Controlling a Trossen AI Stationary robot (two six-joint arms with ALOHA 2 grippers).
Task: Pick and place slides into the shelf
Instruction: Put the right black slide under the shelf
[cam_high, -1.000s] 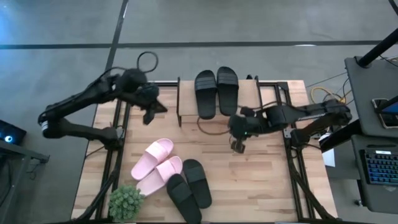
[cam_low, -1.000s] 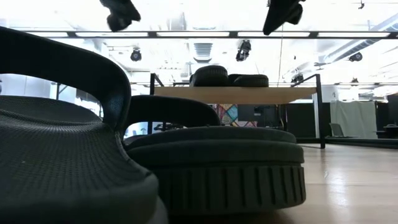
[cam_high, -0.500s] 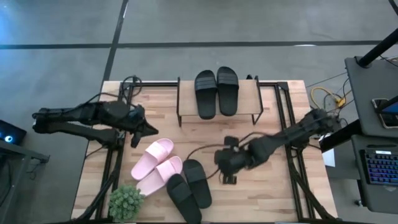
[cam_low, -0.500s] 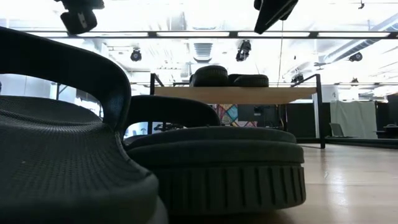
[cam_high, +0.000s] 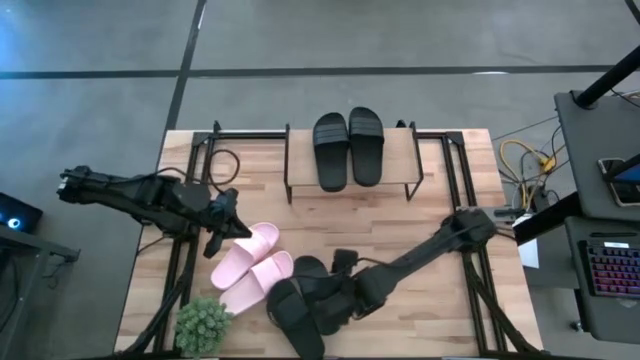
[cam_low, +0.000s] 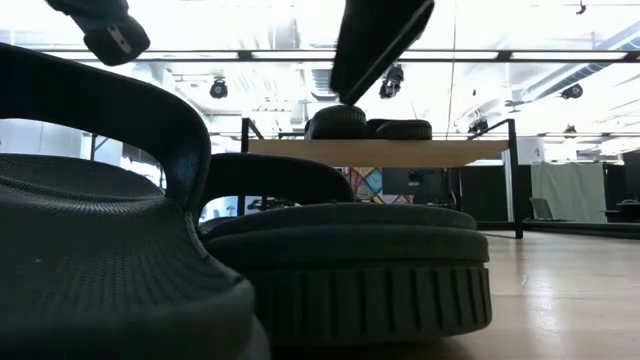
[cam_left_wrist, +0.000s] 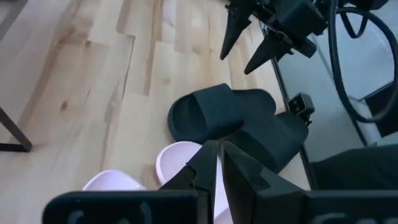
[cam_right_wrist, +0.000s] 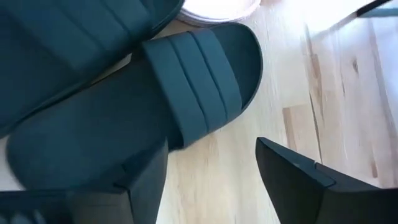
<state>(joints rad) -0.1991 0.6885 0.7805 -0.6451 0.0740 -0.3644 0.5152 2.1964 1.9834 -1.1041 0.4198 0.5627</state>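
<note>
Toward the left edge of the desk, the left claw is seen at the end of its arm, held just beside the toe of the upper pink slide. In the left wrist view its fingers are pressed together with nothing between them, above the pale pink slides. The two pink slides lie side by side, the second pink slide closer to the near edge, with a small green plant at the near left corner.

Right of the pink pair, two black slides are found touching near the near edge: one black slide overlapping the other black slide. The right claw is positioned directly over this pair, its arm stretched in from the right edge. In the right wrist view its fingers are spread wide, one over the edge of a black slide and the other over bare table, not closed on it.

At the far edge, centred, the shelf is noted with a pair of black slides resting side by side on its wooden top board. In the low view the same shelf is seen behind the near black slides, the pair on top of it.
</note>
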